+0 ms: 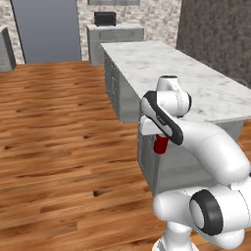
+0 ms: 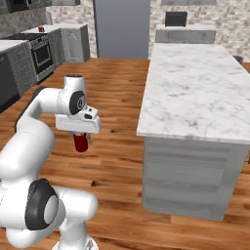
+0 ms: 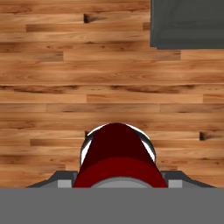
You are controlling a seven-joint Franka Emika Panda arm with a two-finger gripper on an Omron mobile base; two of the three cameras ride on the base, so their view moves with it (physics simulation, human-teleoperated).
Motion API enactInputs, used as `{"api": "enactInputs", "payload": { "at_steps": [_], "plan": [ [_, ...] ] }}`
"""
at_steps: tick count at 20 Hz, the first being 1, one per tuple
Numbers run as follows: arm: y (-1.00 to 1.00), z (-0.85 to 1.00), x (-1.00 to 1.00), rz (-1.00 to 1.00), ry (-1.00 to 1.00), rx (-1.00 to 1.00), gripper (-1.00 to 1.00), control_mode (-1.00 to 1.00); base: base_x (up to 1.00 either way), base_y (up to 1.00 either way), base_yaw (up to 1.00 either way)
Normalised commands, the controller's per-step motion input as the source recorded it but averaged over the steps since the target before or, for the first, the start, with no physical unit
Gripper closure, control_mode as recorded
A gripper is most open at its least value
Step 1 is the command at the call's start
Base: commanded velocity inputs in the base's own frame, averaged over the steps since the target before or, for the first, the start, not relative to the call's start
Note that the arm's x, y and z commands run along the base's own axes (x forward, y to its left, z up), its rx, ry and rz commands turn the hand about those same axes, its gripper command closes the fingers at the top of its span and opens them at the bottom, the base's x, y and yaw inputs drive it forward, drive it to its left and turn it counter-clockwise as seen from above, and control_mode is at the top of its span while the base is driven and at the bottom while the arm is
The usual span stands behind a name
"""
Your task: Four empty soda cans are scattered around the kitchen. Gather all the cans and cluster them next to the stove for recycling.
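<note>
Gripping 1 soda can in clenched jaws, long axis pointing down at the wood floor, carried in mid-air. Needing transport toward the stove (far left, well apart, across the open floor, left of the island).

A marble-topped island with grey sides is seen on a wood floor. A tall grey door is set in the brick back wall, and beside it a low cabinet is topped by a black appliance.
</note>
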Motion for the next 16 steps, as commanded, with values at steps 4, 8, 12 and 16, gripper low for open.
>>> {"api": "enactInputs", "payload": {
  "at_steps": [4, 8, 12, 16],
  "plan": [
    [0.00, 0.00, 0.00, 0.00, 0.00, 0.00, 1.00, 1.00, 0.09, 0.83, 0.00],
    [0.00, 0.00, 0.00, 0.00, 0.00, 0.00, 1.00, 1.00, 0.57, 0.77, 0.00],
    [0.00, 0.00, 0.00, 0.00, 0.00, 0.00, 1.00, 1.00, 0.79, 0.66, 0.00],
    [0.00, 0.00, 0.00, 0.00, 0.00, 0.00, 1.00, 1.00, 0.93, 0.57, 0.00]
  ]
}}
